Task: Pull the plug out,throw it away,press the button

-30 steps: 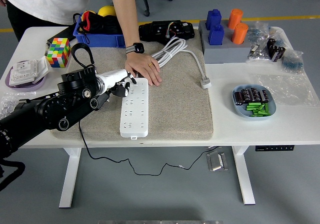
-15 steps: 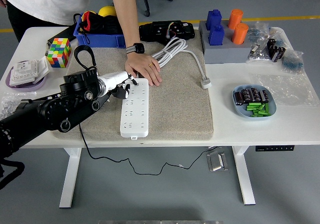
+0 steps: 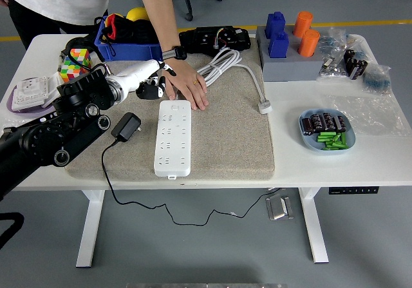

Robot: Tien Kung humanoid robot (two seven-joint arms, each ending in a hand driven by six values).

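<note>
The black plug (image 3: pixel 126 126) is already out of the white power strip (image 3: pixel 174 138) and now lies on the beige mat (image 3: pixel 225 133), just left of the strip, with its thin black cord trailing off the table's (image 3: pixel 360 159) near edge. The left hand (image 3: pixel 149 87) has lifted away from the strip's upper end and now hovers a little above it, near the person's hand (image 3: pixel 188 88). Its fingers look loosely curled and hold nothing, so the plug has been released. The person's hand still presses flat on the mat at the strip's far end, beside the coiled white cable (image 3: pixel 219 64), steadying the strip. The right hand is not in view.

Pulling and discarding look done, judging from where the plug lies; the button press appears to be done as well. The strip's switch cannot be made out clearly here, though it most likely sits at the far end, close under the person's fingers. If another press is needed, the left hand should come down over that end with one finger extended and the others tucked, so only the fingertip meets the switch. It should push straight down rather than sideways, since a glancing push could slide the strip on the mat. The approach should stay clear of the person's fingers and of the discarded plug's cord.
</note>
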